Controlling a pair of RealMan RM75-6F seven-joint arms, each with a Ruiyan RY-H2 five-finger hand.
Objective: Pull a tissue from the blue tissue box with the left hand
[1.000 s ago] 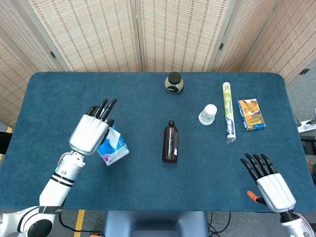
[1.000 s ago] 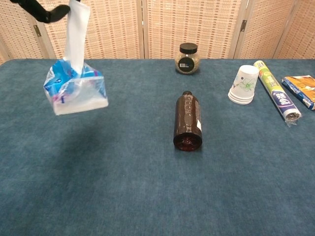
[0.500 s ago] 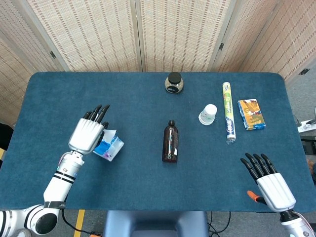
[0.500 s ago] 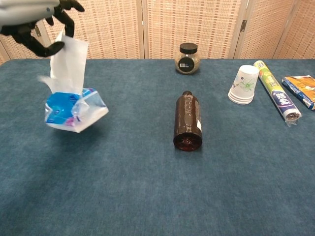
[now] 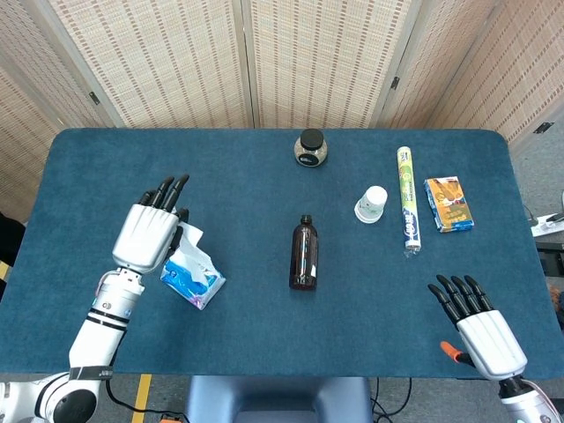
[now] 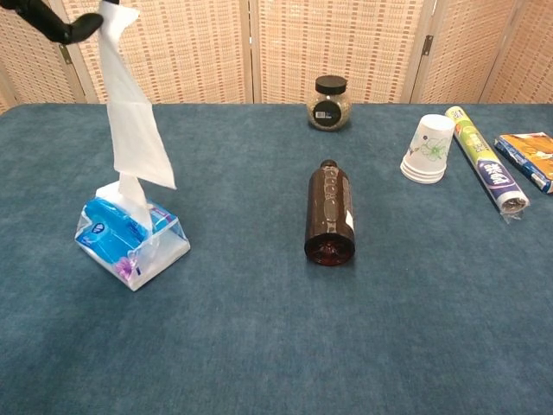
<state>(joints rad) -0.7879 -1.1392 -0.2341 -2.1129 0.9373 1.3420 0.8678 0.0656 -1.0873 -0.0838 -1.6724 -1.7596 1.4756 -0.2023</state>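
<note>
The dark blue felt-covered counter (image 5: 264, 335) carries everything. The left robot hand (image 5: 150, 233) hovers above the counter's left side; in the chest view its dark fingertips (image 6: 54, 22) pinch the top of a long white tissue (image 6: 130, 121) at the frame's upper left corner. The right robot hand (image 5: 480, 326) lies near the counter's front right edge, fingers extended and slightly apart, holding nothing. The tissue hangs down to the soft blue plastic tissue pack (image 6: 130, 242), its lower end still in the pack's opening. The pack sits on the counter, tilted, just beside the left robot hand in the head view. A dark brown plastic bottle (image 5: 304, 254) lies on its side at centre. A green-and-white wrapped roll (image 5: 406, 201), an orange-and-blue flat packet (image 5: 448, 204), white paper cups (image 5: 372, 204) and a black-lidded glass jar (image 5: 310, 148) stand well apart to the right and rear.
</note>
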